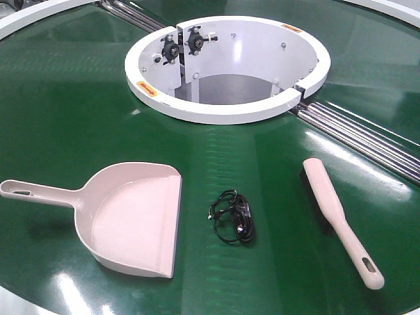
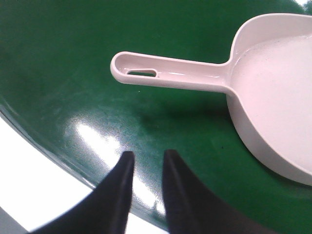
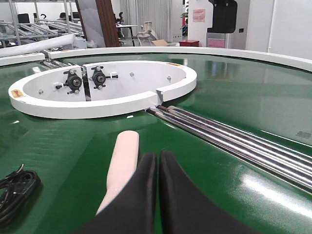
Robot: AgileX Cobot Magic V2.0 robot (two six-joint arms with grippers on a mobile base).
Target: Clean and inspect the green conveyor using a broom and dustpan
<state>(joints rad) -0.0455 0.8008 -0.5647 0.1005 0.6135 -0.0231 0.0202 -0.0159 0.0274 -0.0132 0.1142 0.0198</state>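
**Waiting short of the dustpan [image 1: 134, 220] and the broom [image 1: 335, 210], holding neither**

Both tools lie flat on the green conveyor [image 1: 65, 118], toward its near edge. The dustpan sits near the left end of that edge. Its long handle points at the conveyor's left edge and its flat front edge faces right. The scoop looks bare inside. The broom lies on the right side, set diagonally. Its slotted handle end points toward the near right edge and its head points toward the white ring hub [image 1: 223, 113] in the middle of the belt. Dark bristles show along the underside of the head. Between the two tools, apart from both, lies a small coiled black cable [image 1: 235, 216]. Shiny steel rollers [image 1: 354, 134] run from the hub out toward the right edge.

The left hand [image 2: 146, 156] hangs over the near left edge, close to the white rim. Its two dark fingers stand a narrow gap apart with nothing between them. The dustpan's handle end lies ahead of the fingertips, clear of them.

The right hand [image 3: 157, 155] has its fingers pressed almost together, with only a thin slit between them, and it grips nothing. It is short of the broom, whose pale back runs just to the left of the fingers. The fingers do not touch the broom.
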